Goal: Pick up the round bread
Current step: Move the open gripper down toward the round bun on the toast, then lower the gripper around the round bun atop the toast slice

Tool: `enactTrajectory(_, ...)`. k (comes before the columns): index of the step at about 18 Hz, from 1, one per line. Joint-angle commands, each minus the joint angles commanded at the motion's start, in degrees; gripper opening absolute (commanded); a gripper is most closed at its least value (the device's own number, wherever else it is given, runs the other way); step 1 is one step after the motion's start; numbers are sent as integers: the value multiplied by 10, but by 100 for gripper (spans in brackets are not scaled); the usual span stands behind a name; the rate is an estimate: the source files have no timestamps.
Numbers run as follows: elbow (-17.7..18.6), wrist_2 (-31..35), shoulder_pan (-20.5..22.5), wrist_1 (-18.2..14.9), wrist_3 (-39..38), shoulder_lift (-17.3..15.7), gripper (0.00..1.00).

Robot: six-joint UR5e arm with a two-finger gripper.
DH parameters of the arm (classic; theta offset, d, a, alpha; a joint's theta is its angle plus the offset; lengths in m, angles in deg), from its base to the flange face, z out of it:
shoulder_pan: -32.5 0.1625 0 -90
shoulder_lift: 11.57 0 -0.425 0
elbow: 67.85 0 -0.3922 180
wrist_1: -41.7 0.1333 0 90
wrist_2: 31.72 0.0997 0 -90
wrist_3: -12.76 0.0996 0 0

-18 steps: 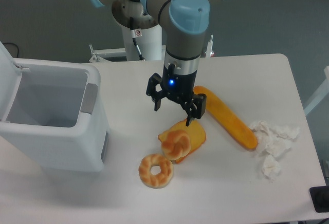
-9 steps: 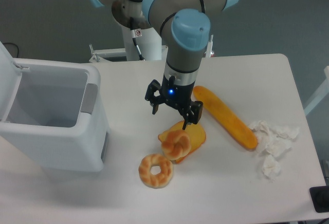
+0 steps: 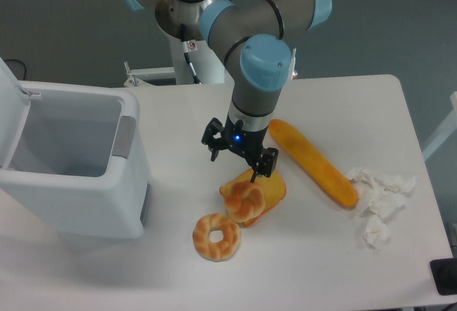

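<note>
Your hand (image 3: 238, 159) hangs with its two fingers spread wide and nothing between them, one fingertip to the camera-left, the other lower and to the camera-right. The round bread (image 3: 245, 200) sits just below the hand in the picture, nearer the camera and slightly toward the right fingertip. You can see its knotted golden top and pale sides. It rests partly on the toast slice (image 3: 271, 186), which lies flat directly under the right fingertip; whether that fingertip touches the toast, you cannot tell from this view.

Just beyond the round bread, toward the front edge of the tabletop (image 3: 178, 125), lies the ring bread (image 3: 216, 236), close to the bun but whether they touch is unclear. To the right of the hand a long loaf (image 3: 313, 162) runs diagonally, its far end just beside the hand. Further right, near the tabletop's right edge, is a heap of crumpled white paper (image 3: 377, 200).

Well to the left of the hand stands a white bin (image 3: 75, 165) with its lid up. Between the bin and the hand you have bare tabletop, and more of it behind the hand toward the arm's base.
</note>
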Motion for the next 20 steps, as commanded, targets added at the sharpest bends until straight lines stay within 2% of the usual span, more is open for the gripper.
enactTrajectory(12,2,-1,1,2,-2,40,100)
enactTrajectory(20,-15,-1,3,4,-1,64,100)
